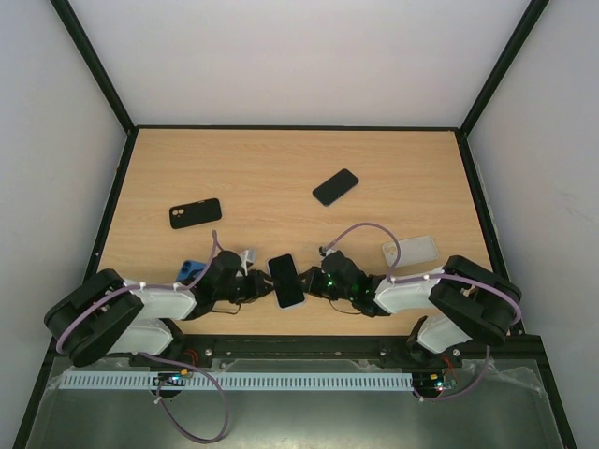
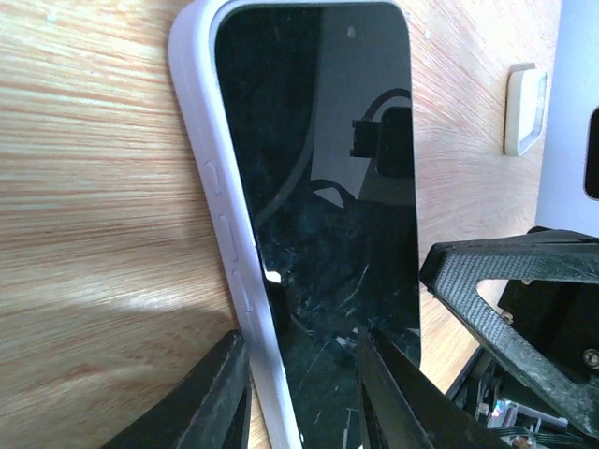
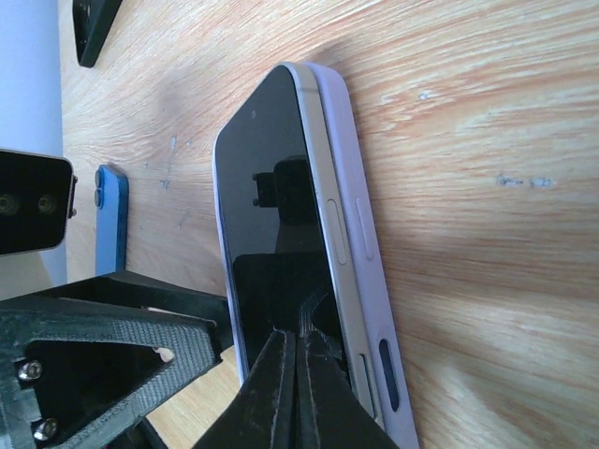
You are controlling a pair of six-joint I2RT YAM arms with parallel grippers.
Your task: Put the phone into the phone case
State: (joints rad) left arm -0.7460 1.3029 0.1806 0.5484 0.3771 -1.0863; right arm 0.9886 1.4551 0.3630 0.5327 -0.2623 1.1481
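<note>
Nearly finished, seemingly. Straddled the left edge of the pale, soft-sided phone case (image 2: pixel 217 187) with the left gripper's part-open fingers, near middle of the wooden table's front edge. Held the dark-screened slab phone (image 1: pixel 286 279) inside, one long edge proud of the rim. Pressed the glass with the right gripper's (image 1: pixel 314 283) shut tips. Left: seating that edge.

We find no legible text, brand, number or sign on the phone (image 2: pixel 318 187), its case (image 2: pixel 213 178), or elsewhere.
</note>
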